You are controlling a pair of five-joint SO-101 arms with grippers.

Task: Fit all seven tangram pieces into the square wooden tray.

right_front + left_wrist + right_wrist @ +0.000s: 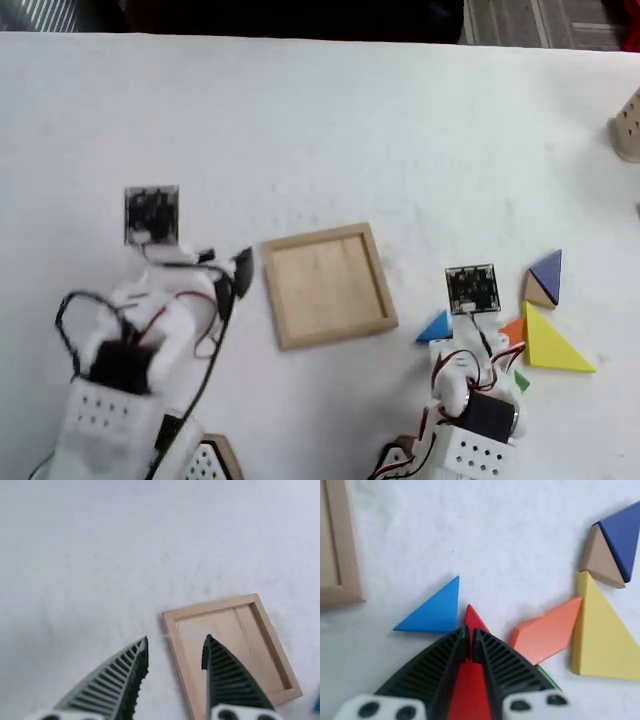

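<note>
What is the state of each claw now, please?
Left claw: open, holding nothing.
Right claw: closed, holding nothing.

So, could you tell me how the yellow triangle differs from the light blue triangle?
The yellow triangle is clearly larger than the light blue triangle. Yellow touches the orange piece; light blue lies nearer the tray. Both lie flat on the table, outside the tray.
</note>
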